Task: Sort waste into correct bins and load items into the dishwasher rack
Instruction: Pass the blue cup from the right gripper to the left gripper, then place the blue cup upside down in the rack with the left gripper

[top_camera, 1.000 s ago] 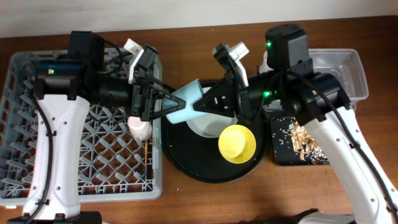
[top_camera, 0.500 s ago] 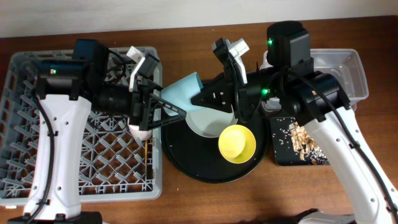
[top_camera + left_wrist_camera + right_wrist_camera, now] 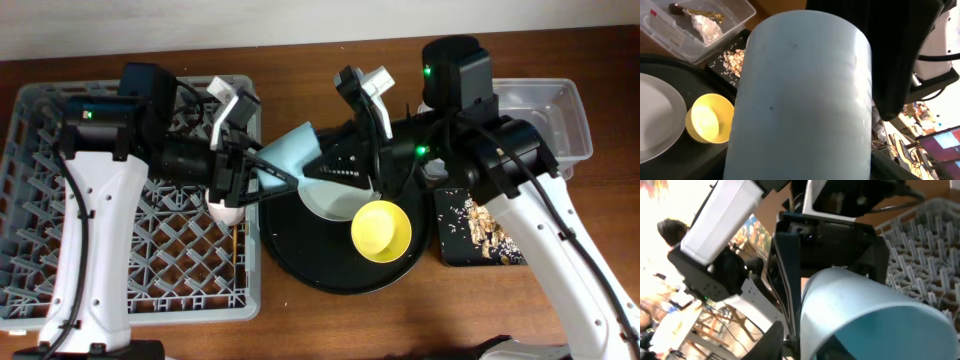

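The blue cup (image 3: 293, 158) hangs in the air between my two grippers, over the gap between the grey dishwasher rack (image 3: 60, 260) and the round black tray (image 3: 300, 255). My left gripper (image 3: 292, 182) is shut round its body, and the cup fills the left wrist view (image 3: 800, 100). My right gripper (image 3: 322, 168) is at the cup's mouth (image 3: 865, 305); its visible finger stands apart from the cup wall. The pink cup (image 3: 226, 208) stands in the rack's right edge. The pale plate (image 3: 325, 200) and yellow bowl (image 3: 381, 231) lie on the round tray.
The shallow black tray (image 3: 450, 250) holds beige food scraps. Behind it, the clear tub (image 3: 545, 110) holds the gold-brown wrapper (image 3: 695, 12) and the white napkin (image 3: 707, 30). A thin wooden stick (image 3: 236, 240) lies in the rack near the pink cup.
The blue cup has shifted slightly left and tilted, moving with my left gripper. My right gripper has turned a little and begun to open.
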`<state>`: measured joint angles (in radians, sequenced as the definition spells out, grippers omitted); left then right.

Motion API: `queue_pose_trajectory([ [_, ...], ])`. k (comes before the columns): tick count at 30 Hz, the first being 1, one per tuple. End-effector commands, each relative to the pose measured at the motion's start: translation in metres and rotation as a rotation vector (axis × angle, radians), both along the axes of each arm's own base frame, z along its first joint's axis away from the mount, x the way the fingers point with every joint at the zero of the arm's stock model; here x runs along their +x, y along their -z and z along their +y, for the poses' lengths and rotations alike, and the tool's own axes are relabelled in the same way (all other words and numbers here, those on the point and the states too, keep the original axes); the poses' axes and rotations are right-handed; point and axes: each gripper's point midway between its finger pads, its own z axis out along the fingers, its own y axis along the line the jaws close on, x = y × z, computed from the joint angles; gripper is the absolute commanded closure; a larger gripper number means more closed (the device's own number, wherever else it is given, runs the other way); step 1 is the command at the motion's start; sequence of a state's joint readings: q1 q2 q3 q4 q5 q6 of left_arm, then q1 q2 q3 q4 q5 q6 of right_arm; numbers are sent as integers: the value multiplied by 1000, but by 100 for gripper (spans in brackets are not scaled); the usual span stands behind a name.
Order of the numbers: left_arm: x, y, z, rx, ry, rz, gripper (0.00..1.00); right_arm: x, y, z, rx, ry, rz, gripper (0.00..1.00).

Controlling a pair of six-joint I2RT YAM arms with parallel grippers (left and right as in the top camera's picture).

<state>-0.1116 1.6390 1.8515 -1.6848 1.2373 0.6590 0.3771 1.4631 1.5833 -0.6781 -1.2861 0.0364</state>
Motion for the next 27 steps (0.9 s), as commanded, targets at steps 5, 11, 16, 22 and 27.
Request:
queue_pose_trajectory([
  [5,33,30,70,219,-303,159,39,29,18,-18,-86,163,32,31],
  [11,42,100,206,800,-901,494,39,67,98,-70,-500,554,161,1],
  [16,40,108,246,972,-1116,544,38,72,128,-101,-689,686,180,1],
  [22,37,124,258,1039,-1193,600,38,74,128,-103,-698,696,175,1],
  [27,23,162,237,1086,-1076,680,38,74,128,-103,-698,697,175,1],
])
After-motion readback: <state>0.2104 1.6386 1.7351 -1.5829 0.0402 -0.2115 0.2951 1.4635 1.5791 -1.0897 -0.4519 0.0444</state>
